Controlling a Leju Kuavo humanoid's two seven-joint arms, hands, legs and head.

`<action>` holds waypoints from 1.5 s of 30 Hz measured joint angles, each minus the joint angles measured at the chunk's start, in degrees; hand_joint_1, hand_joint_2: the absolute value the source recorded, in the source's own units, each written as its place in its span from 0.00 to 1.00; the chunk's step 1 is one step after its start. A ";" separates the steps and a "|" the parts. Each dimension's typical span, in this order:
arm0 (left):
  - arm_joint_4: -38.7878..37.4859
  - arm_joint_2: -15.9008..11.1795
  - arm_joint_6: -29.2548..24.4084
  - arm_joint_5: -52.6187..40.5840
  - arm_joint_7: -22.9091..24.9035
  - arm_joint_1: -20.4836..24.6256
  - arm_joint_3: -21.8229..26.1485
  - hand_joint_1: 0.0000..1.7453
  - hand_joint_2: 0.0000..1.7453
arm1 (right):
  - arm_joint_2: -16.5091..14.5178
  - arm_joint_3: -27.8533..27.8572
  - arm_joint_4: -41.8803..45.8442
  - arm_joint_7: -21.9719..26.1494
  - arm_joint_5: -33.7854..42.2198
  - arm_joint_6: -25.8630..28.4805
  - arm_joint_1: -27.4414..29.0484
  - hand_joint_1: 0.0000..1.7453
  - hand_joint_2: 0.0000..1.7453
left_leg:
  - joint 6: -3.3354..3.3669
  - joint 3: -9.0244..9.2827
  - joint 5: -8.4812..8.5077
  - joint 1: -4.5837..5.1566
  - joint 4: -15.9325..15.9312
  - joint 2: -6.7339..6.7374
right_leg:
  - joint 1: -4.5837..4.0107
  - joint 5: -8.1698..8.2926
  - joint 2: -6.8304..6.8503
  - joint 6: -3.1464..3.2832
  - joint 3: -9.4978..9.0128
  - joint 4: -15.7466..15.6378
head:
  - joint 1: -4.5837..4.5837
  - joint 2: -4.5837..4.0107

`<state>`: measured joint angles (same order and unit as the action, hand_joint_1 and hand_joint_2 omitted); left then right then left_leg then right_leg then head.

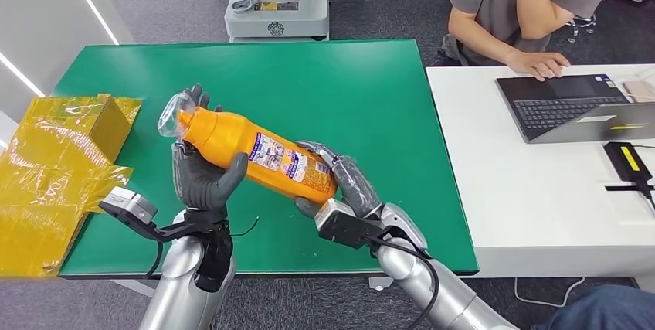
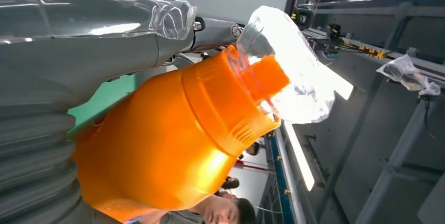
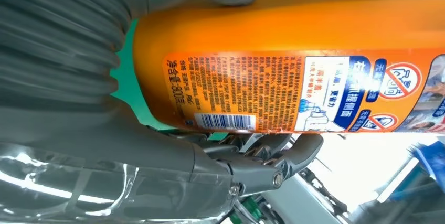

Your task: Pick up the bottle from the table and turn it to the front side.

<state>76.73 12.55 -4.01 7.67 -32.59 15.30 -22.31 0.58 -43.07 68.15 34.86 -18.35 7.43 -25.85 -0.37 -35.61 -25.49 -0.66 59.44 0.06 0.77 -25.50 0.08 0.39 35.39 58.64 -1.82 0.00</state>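
The orange bottle (image 1: 251, 156) is held tilted above the green table (image 1: 371, 106), left of frame centre. Its neck end is gripped by the left hand (image 1: 199, 179), its base by the right hand (image 1: 347, 183).

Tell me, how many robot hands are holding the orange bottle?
2. The left hand grips the orange bottle near its capped top; the right hand holds its bottom end, above the green table.

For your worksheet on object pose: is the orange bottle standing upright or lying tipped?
Tipped. The bottle lies nearly on its side above the table, the left hand holding its neck end, the right hand its base.
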 joint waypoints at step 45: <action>-1.63 0.94 1.33 -1.50 0.04 -0.12 0.21 1.00 1.00 | -0.48 3.73 -2.85 -0.29 -2.57 -2.30 2.04 0.00 1.00 | 0.00 -0.01 0.00 0.00 0.00 -0.01 | 0.00 0.00 0.01 0.00 0.00 0.00 | 0.01 0.00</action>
<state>75.10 13.49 -2.67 6.16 -32.54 15.17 -22.10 0.10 -39.34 65.30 34.57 -20.92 5.13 -23.81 -0.37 -35.62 -25.49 -0.66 59.44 0.05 0.78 -25.50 0.09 0.38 35.39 58.64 -1.81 0.00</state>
